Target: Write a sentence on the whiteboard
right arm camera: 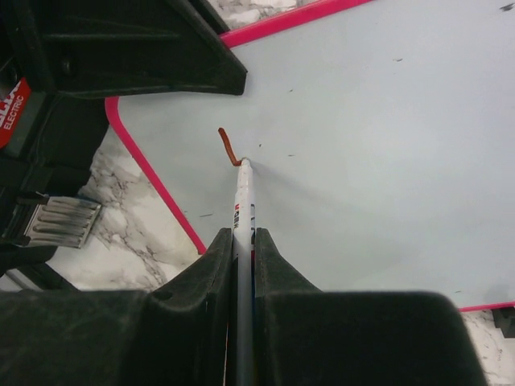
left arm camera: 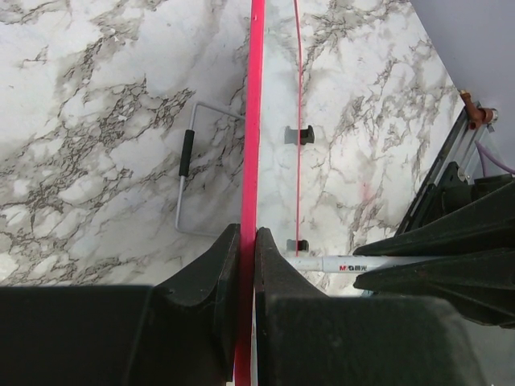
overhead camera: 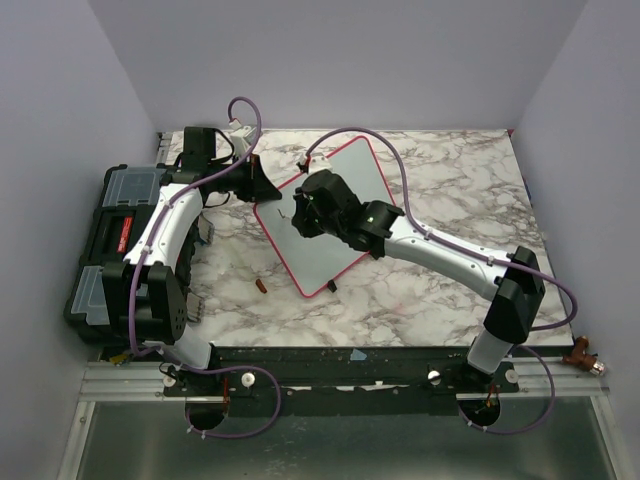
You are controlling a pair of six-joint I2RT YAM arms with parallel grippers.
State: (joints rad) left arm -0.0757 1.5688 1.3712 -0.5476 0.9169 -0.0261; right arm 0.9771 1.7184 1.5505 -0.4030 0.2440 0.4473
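Observation:
The whiteboard point(overhead camera: 352, 176) has a red-pink frame and stands tilted on the marble table. My left gripper point(overhead camera: 262, 190) is shut on its left frame edge point(left arm camera: 256, 121), with one jaw on each side in the left wrist view point(left arm camera: 248, 235). My right gripper point(overhead camera: 298, 212) is shut on a white marker point(right arm camera: 243, 201) and is over the board's left part. The marker tip touches the board surface point(right arm camera: 386, 145) at the end of a short red-brown hooked stroke point(right arm camera: 228, 146). The marker also shows in the left wrist view point(left arm camera: 354, 263).
A black toolbox point(overhead camera: 110, 240) sits at the table's left edge under my left arm. A small orange-brown cap point(overhead camera: 261, 286) lies on the marble in front of the board. The board's wire stand point(left arm camera: 187, 153) rests behind it. An aluminium rail point(overhead camera: 330, 385) runs along the near edge.

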